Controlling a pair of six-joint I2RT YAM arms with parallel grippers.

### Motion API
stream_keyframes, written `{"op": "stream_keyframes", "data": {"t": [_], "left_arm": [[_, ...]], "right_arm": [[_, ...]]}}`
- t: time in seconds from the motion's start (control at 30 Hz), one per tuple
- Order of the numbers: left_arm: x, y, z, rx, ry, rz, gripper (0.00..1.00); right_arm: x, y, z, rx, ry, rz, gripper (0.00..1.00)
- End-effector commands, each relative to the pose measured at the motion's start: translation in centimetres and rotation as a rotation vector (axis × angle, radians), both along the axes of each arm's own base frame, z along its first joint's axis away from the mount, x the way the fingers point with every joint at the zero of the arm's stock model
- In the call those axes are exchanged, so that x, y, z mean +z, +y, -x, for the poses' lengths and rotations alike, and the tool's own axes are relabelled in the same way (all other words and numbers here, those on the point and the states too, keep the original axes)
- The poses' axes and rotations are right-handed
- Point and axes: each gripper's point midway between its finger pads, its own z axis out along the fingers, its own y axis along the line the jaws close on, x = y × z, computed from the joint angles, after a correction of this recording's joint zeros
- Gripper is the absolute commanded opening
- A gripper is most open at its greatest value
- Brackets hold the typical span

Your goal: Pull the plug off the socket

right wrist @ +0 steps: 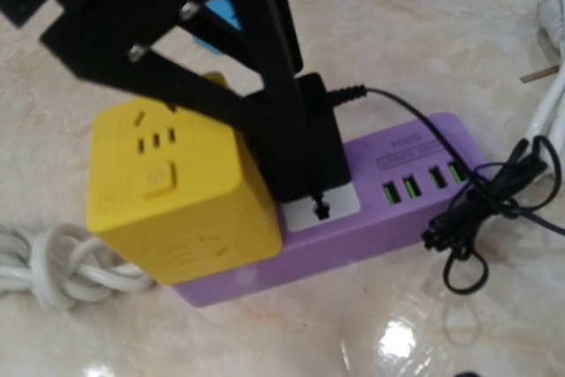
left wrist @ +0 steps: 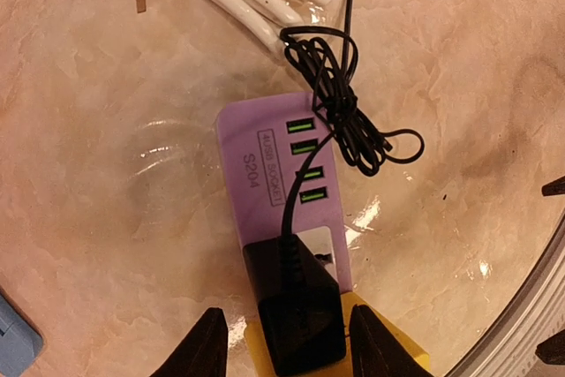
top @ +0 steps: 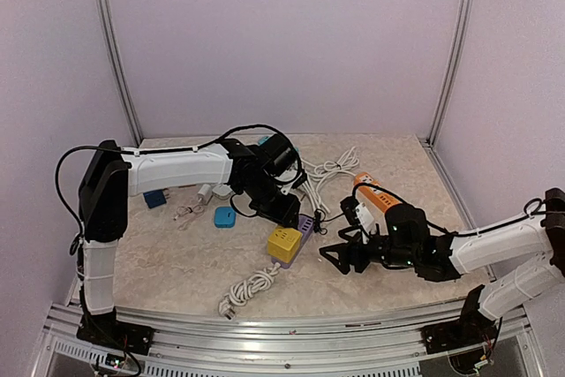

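Observation:
A black plug (left wrist: 296, 306) sits in the purple socket strip (left wrist: 265, 174), right beside a yellow cube socket (right wrist: 177, 183). My left gripper (left wrist: 291, 346) is open and straddles the plug, one finger on each side with a small gap to it. In the top view the left gripper (top: 287, 209) is over the strip (top: 305, 227). The right wrist view shows the plug (right wrist: 305, 156), the strip (right wrist: 380, 209) and the left gripper's fingers (right wrist: 203, 86) reaching down around the plug. My right gripper (top: 340, 258) is open and empty, just right of the strip.
The plug's black cable lies bundled (left wrist: 344, 94) on the strip's far end. White cords lie behind (top: 331, 168) and in front (top: 247, 289). An orange and white object (top: 375, 193), blue pieces (top: 224, 216) and a white adapter (top: 205, 192) are nearby.

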Motion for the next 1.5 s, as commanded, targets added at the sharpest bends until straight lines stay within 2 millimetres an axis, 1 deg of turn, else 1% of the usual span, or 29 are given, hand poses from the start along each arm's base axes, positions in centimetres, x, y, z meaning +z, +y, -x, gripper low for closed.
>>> {"op": "stream_keyframes", "data": {"t": [0.0, 0.2, 0.27, 0.3, 0.53, 0.6, 1.0, 1.17, 1.47], "left_arm": [[-1.0, 0.0, 0.3, -0.012, 0.006, -0.047, 0.46], [-1.3, -0.2, 0.6, -0.017, 0.014, -0.047, 0.38], [-1.2, -0.3, 0.6, -0.018, 0.017, -0.042, 0.33], [-1.0, -0.4, 0.7, -0.019, 0.016, -0.038, 0.3], [-0.7, -0.5, 1.1, -0.027, 0.032, -0.02, 0.17], [-0.6, -0.6, 1.2, -0.03, 0.032, -0.015, 0.14], [-0.6, -0.8, 1.5, -0.035, 0.048, 0.0, 0.08], [-0.6, -0.9, 1.7, -0.038, 0.049, 0.005, 0.07], [-0.5, -1.3, 1.9, -0.045, 0.054, 0.015, 0.03]], "right_arm": [[-0.6, 0.2, 0.1, -0.01, -0.069, 0.001, 0.83], [-1.1, 0.9, 0.5, 0.029, -0.151, -0.009, 0.86], [-1.5, 1.3, 0.6, 0.048, -0.175, 0.002, 0.87], [-1.3, 1.6, 0.6, 0.053, -0.187, -0.001, 0.87], [-1.9, 3.0, 0.4, 0.064, -0.253, 0.038, 0.88], [-2.0, 3.4, 0.3, 0.066, -0.271, 0.044, 0.89], [-1.9, 6.4, -0.1, 0.1, -0.358, 0.054, 0.94], [-1.9, 7.0, -0.4, 0.112, -0.39, 0.072, 0.94], [-2.6, 8.3, -0.8, 0.125, -0.38, 0.069, 0.85]]}}
